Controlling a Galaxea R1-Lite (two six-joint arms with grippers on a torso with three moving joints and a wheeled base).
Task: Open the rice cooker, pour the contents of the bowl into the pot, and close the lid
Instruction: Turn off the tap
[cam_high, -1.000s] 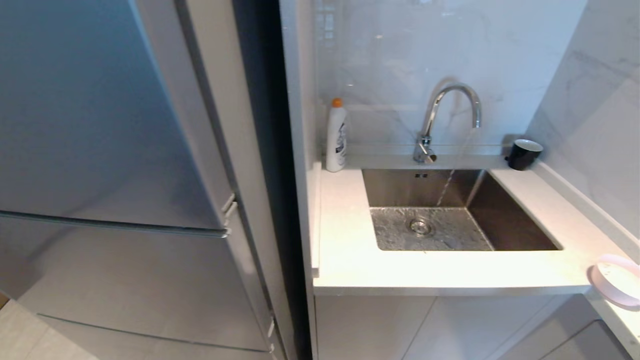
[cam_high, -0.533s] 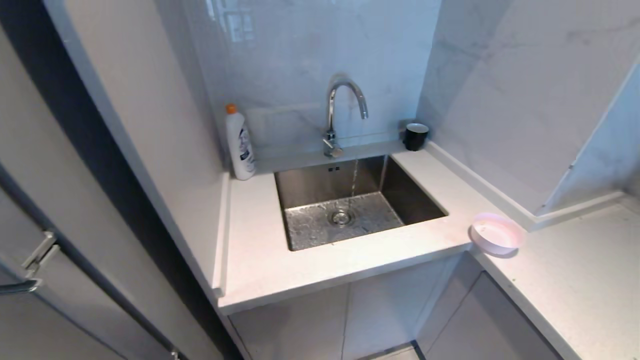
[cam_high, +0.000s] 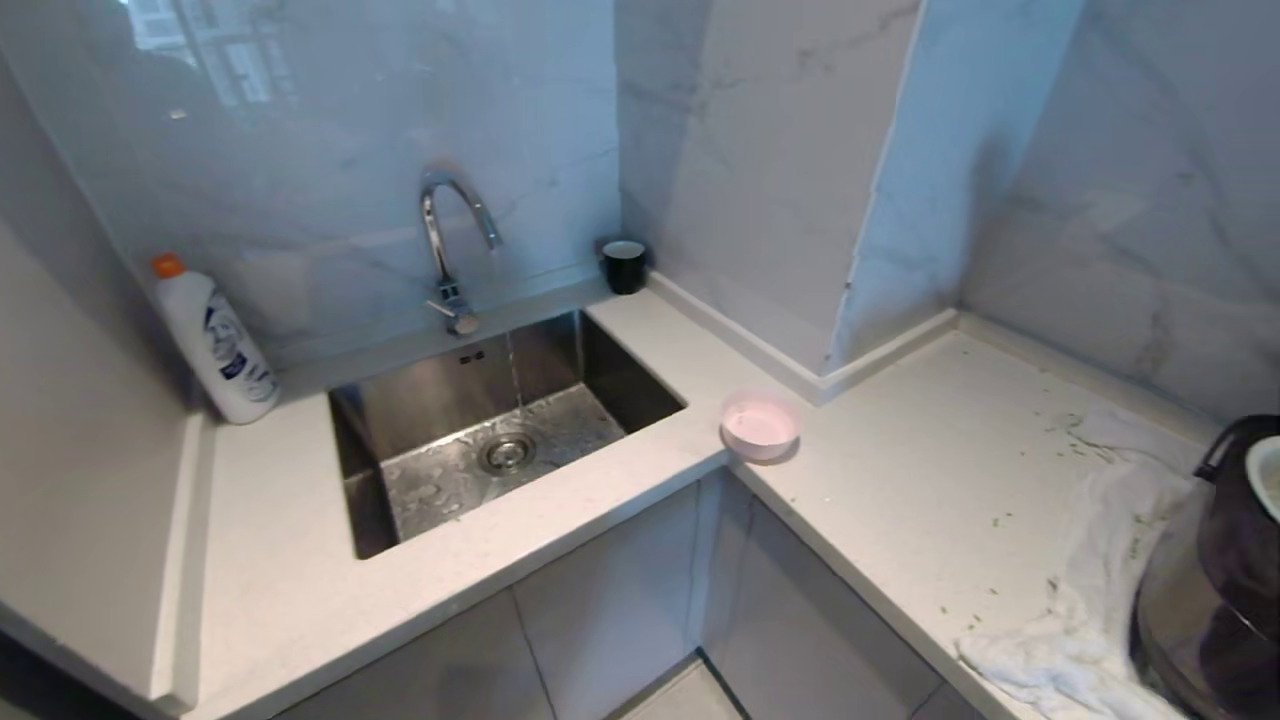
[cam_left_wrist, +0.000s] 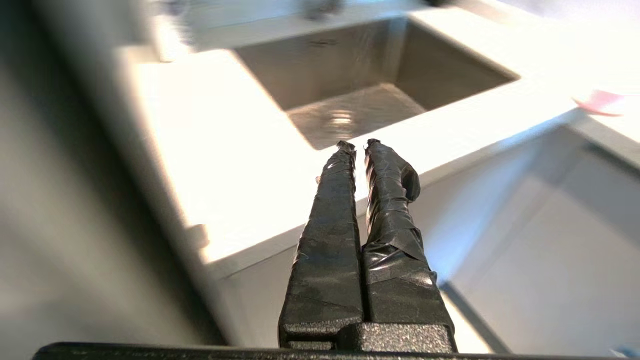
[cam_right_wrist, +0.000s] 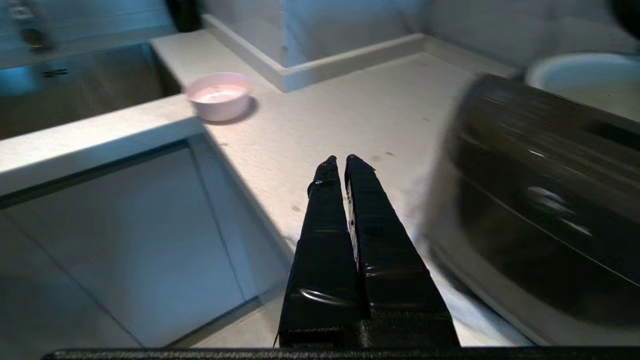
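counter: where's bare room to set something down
Free: the counter between the pink bowl and the white cloth, and the stretch between the bottle and the sink. Crowded: far right, where the cloth meets the rice cooker.

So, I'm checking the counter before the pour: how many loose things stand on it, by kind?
Bowl: 1
Black cup: 1
Bottle: 1
Rice cooker: 1
White cloth: 1
Total: 5
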